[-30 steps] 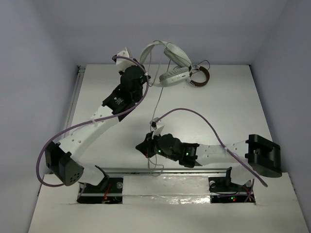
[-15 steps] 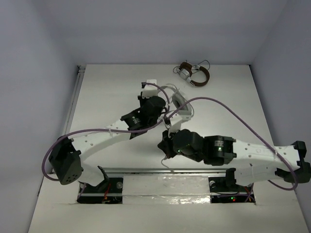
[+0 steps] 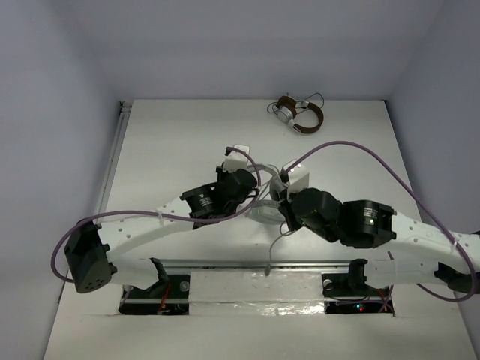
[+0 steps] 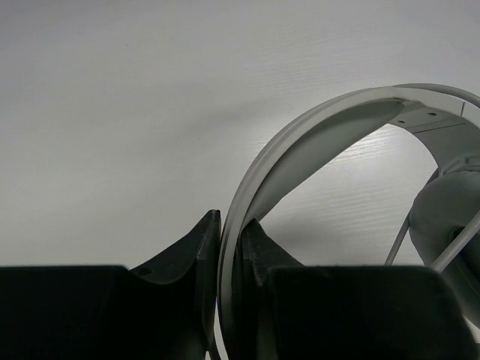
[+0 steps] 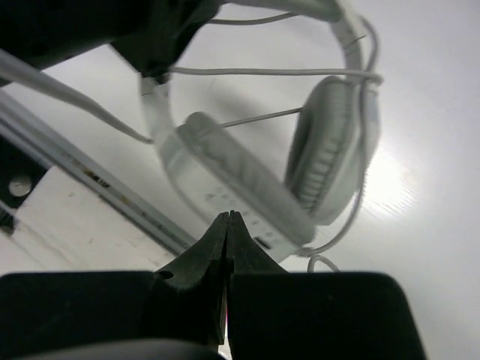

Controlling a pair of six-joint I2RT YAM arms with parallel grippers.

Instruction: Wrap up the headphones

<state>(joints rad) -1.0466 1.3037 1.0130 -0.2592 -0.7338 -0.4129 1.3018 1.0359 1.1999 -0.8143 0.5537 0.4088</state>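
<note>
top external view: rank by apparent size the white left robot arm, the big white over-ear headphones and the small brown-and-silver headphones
1. white left robot arm, largest
2-3. unsure: white over-ear headphones are mostly hidden; their showing part looks about equal to the brown-and-silver headphones

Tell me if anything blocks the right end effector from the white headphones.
Nothing visible does. The right end effector, shut, points straight at the headphones with open space between; the left end effector clamps the headband.
</note>
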